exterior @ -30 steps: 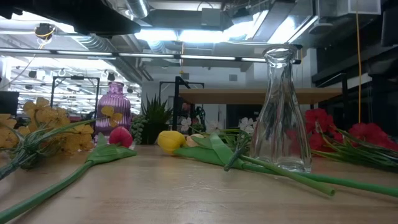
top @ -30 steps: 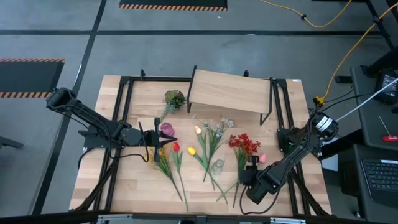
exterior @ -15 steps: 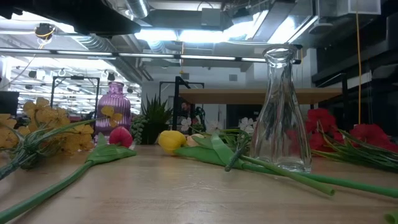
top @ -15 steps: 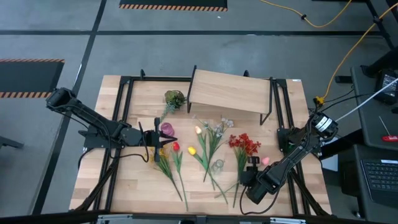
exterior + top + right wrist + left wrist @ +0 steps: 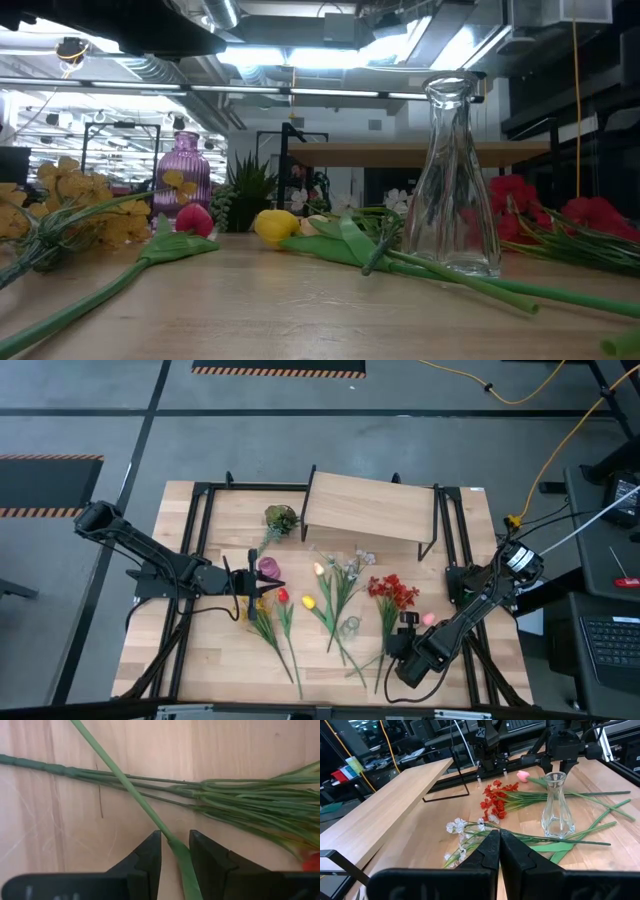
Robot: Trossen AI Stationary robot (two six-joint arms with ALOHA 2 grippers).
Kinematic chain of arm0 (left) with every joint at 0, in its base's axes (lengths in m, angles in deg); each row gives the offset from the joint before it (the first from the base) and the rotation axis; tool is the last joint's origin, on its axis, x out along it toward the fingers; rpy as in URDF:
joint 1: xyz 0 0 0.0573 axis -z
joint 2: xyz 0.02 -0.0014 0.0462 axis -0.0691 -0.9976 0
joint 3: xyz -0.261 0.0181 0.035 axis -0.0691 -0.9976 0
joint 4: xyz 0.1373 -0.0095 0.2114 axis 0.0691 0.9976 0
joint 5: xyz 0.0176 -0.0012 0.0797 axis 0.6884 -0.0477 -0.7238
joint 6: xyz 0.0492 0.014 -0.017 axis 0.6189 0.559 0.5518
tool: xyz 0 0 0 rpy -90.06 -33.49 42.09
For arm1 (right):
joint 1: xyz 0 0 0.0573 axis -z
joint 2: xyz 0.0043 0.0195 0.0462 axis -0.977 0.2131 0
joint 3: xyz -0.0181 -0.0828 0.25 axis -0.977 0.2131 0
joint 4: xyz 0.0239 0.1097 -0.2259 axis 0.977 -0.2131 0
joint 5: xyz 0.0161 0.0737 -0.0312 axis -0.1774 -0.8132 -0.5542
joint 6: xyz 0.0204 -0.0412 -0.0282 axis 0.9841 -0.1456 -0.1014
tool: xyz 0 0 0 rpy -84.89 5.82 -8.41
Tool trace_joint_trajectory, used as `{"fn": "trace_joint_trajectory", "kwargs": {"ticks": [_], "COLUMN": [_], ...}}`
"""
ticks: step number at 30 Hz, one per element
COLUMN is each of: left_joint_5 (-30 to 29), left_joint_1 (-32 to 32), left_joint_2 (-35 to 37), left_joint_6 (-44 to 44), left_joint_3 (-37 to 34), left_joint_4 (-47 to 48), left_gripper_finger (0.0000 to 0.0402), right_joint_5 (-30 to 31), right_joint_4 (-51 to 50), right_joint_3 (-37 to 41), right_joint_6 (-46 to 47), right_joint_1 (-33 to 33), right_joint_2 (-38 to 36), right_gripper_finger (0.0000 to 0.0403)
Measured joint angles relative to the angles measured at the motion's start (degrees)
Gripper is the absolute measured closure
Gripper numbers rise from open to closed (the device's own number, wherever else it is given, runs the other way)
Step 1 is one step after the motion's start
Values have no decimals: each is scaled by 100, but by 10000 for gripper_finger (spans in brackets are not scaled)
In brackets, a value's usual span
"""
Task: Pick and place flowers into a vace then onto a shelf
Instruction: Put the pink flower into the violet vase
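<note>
Two grippers: above tabletop (image 5: pixel 200 650).
Right gripper (image 5: pixel 175 851): fingers narrowly spaced around green flower stem (image 5: pixel 125 785).
Left gripper (image 5: pixel 499 851): fingers closed together, empty, beside purple vase (image 5: pixel 269 567).

the table (image 5: pixel 210 650) is pale wood with a smooth, matt grain. the shelf (image 5: pixel 365 506) is the same light wood, matt, on thin black metal legs. the clear vase (image 5: pixel 455 180) is glossy glass; the purple vase (image 5: pixel 183 172) looks like ribbed, shiny glass. the flowers (image 5: pixel 495 802) have cloth-like petals and smooth plastic-looking stems (image 5: pixel 125 785). the right gripper (image 5: pixel 174 851) has matt black fingers.
</note>
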State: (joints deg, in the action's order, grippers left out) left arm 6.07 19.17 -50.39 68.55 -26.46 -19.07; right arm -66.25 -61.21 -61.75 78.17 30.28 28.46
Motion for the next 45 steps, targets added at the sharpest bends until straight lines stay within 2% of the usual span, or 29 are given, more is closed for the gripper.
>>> {"fn": "trace_joint_trajectory", "kwargs": {"ticks": [15,18,22,26,29,37,45], "left_joint_5": [0,0,0,0,0,3,4], "left_joint_1": [0,0,0,0,0,2,0], "left_joint_2": [0,0,0,0,0,0,0], "left_joint_6": [-2,-2,-2,-2,-2,-2,-2], "left_joint_3": [-2,-2,-2,-2,-2,-2,-2], "left_joint_4": [0,0,0,0,0,0,-2], "left_gripper_finger": [395,395,395,395,395,395,395], "right_joint_5": [50,10,-44,-92,-137,-183,-16], "right_joint_4": [486,500,518,408,42,-1694,-2076], "right_joint_3": [536,538,538,516,311,-527,-1335], "right_joint_6": [-95,-203,-223,-216,-222,-343,-655], "right_joint_1": [-7,-4,17,22,28,31,28], "right_joint_2": [-28,-22,-19,-16,14,15,-22], "right_gripper_finger": [303,329,389,392,397,400,401]}}
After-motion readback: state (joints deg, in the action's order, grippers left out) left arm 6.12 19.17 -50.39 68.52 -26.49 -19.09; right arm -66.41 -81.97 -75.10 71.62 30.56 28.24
